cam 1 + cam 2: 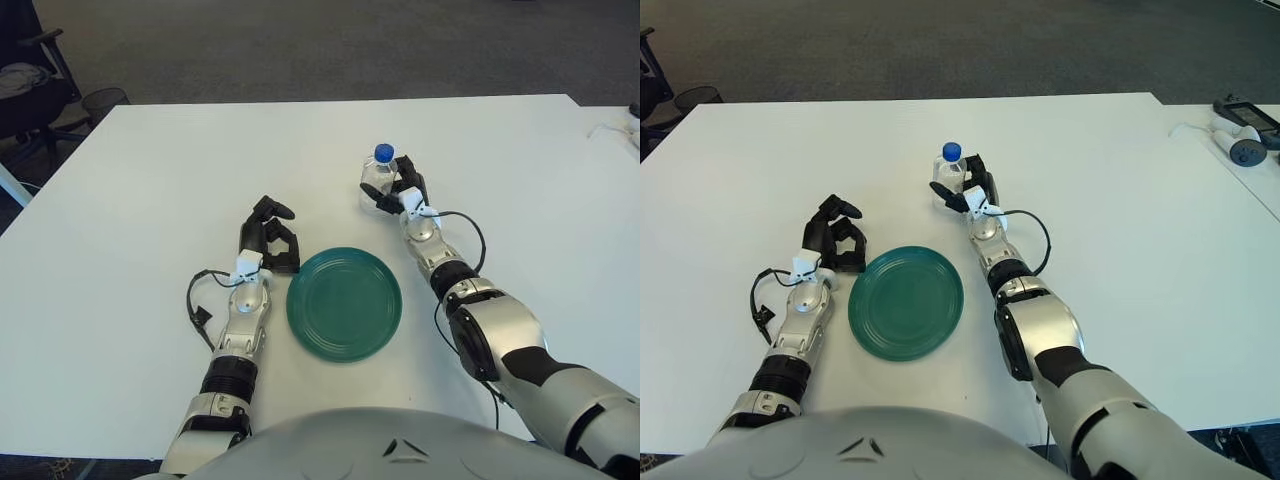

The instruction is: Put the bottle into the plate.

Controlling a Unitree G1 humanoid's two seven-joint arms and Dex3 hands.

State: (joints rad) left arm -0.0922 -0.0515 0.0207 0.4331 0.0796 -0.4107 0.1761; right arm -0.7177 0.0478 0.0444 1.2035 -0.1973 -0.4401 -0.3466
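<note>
A white rectangular table (150,200) holds a round dark green plate (344,304) near its front edge. The robot's right hand (400,190) wraps its black fingers around a clear plastic bottle with a blue cap (379,172), upright beyond the plate. The left hand (267,238), fingers curled, shows just left of the plate.

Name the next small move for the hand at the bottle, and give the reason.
Probably lift the bottle slightly and start carrying it toward the green plate. The right hand is wrapped around it, the bottle stands upright on the table beyond the plate, and the plate holds nothing.
</note>
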